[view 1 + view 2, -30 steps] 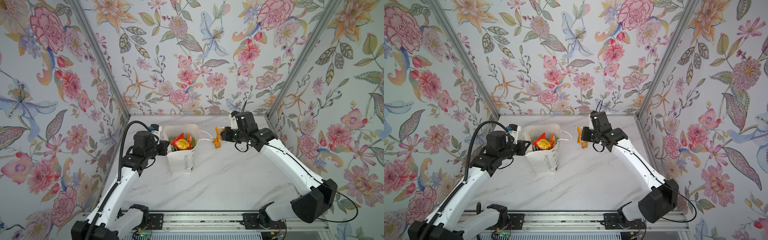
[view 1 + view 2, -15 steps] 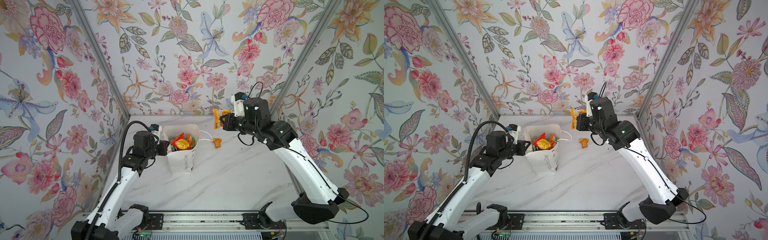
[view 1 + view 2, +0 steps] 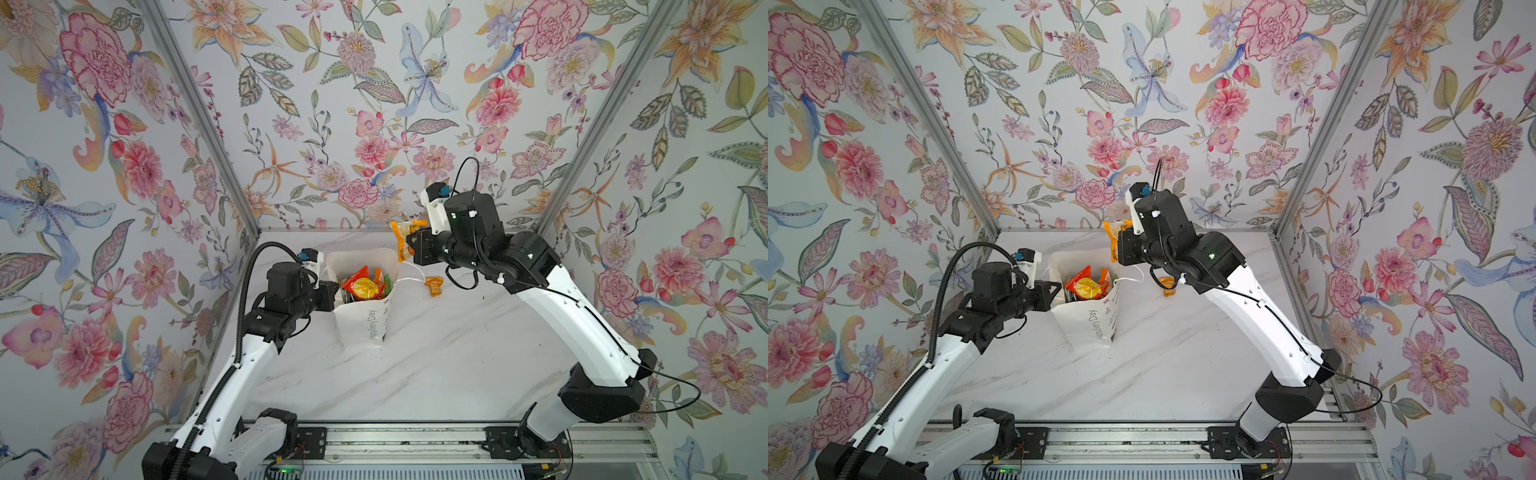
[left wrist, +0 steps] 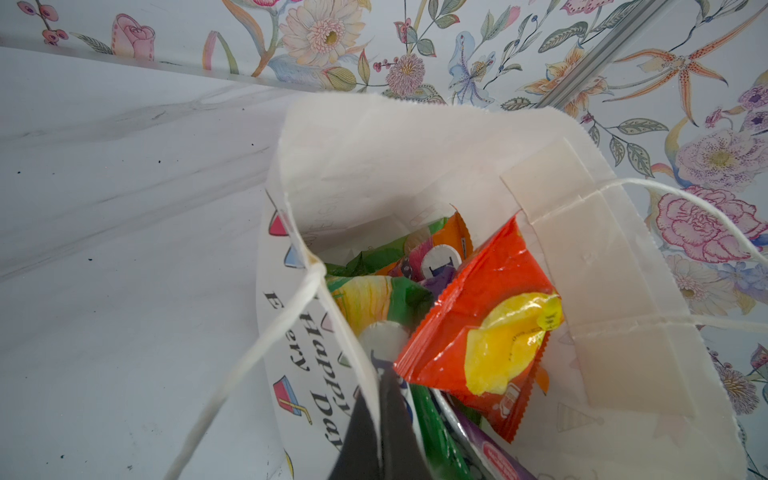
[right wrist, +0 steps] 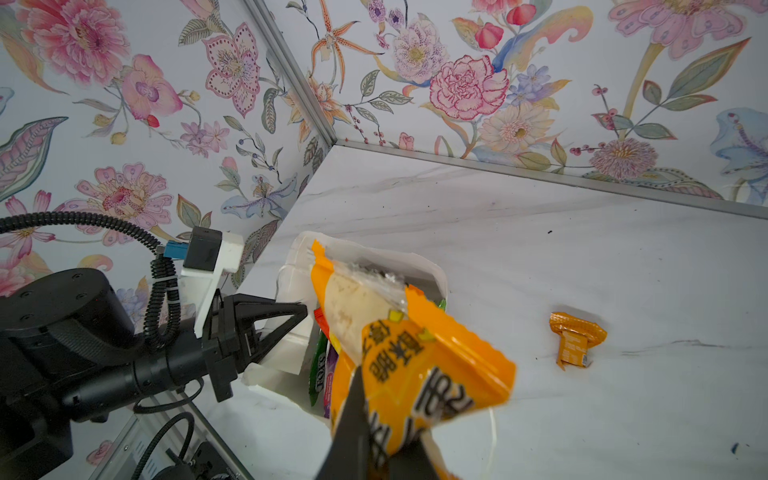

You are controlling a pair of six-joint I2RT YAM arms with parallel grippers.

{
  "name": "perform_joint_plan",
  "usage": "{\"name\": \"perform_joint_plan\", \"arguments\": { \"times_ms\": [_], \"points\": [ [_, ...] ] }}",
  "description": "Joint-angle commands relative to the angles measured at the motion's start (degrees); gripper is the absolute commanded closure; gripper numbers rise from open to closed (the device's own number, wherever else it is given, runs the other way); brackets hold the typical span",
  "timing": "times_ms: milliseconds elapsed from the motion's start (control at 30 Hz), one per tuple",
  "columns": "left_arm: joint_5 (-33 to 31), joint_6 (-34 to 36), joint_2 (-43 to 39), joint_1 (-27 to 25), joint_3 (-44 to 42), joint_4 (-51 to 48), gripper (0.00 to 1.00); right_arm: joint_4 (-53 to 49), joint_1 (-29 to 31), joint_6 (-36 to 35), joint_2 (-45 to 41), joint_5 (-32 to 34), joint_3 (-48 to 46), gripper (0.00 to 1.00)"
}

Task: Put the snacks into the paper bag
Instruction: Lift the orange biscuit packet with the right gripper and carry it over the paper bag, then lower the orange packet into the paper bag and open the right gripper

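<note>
Right wrist view shows the right pincer (image 5: 374, 415) grasping an orange packet (image 5: 415, 365), seemingly beside the paper bag (image 5: 299, 266), whose rim the left pincer (image 5: 297, 311) pinches. Next it must centre over the opening and release.

A white marble-look table (image 3: 415, 374) with grey veins bears a few tiny dark specks (image 5: 550, 231). Floral wallpaper (image 3: 353, 104), with pink, orange and blue blooms on a pale ground, covers the back and both side walls. Grey metal strips (image 3: 195, 116) run down the two back corners. A ribbed metal rail (image 3: 395, 440) lines the table's front edge, and a small green light (image 3: 286, 470) glows below it.
</note>
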Motion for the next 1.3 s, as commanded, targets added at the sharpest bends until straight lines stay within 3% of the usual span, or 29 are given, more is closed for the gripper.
{"name": "perform_joint_plan", "arguments": {
  "times_ms": [0, 300, 667, 967, 1267],
  "points": [
    [0.31, 2.22, -2.9, 1.18, 0.33, 7.71, 1.0, -1.94, 1.29, -1.38, 3.26, 1.28, 4.78, 0.93],
    [1.85, 1.86, -3.38, 1.21, -0.63, 9.46, 1.0, -3.57, 5.63, -3.38, 11.65, 3.16, 13.03, 0.92],
    [1.85, 1.84, -2.62, 1.2, -0.73, 9.47, 1.0, -5.33, 6.34, -4.69, 17.03, 4.5, 13.12, 0.92],
    [1.64, 2.01, -2.66, 1.22, -0.59, 9.39, 1.0, -9.22, 6.34, -6.23, 20.55, 11.29, 13.12, 0.92],
    [1.68, 1.95, -2.44, 1.19, -0.57, 9.37, 1.0, -11.25, 6.38, -6.77, 23.07, 12.64, 12.94, 0.9]
  ]
}}
